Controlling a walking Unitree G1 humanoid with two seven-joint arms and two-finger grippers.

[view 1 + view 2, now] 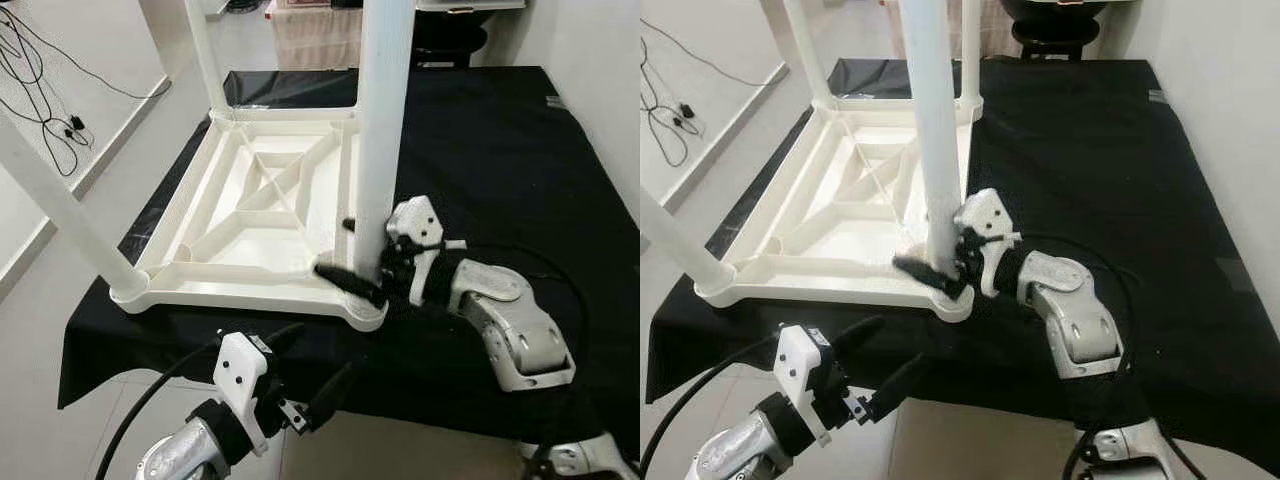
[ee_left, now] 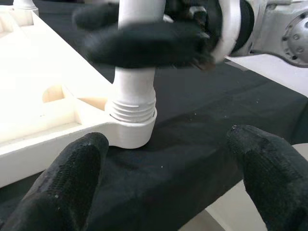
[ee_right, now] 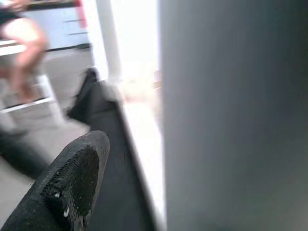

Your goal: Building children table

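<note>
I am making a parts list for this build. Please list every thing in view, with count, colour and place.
tabletop: one, white, upside down on the cloth
legs: four, white, standing in the tabletop's corners
cloth: one, black, under the tabletop
cables: several, black, hanging against the left wall
left claw: open, before the cloth's near edge
right claw: open around the near right leg, low by its socket

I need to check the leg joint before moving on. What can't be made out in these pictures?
- Near table leg: top cut off by frame edge, eye views.
- Thread seating in the corner socket: partly visible, depth unclear, left wrist view.
- Right gripper grip: blurred, leg blocks right wrist view.
</note>
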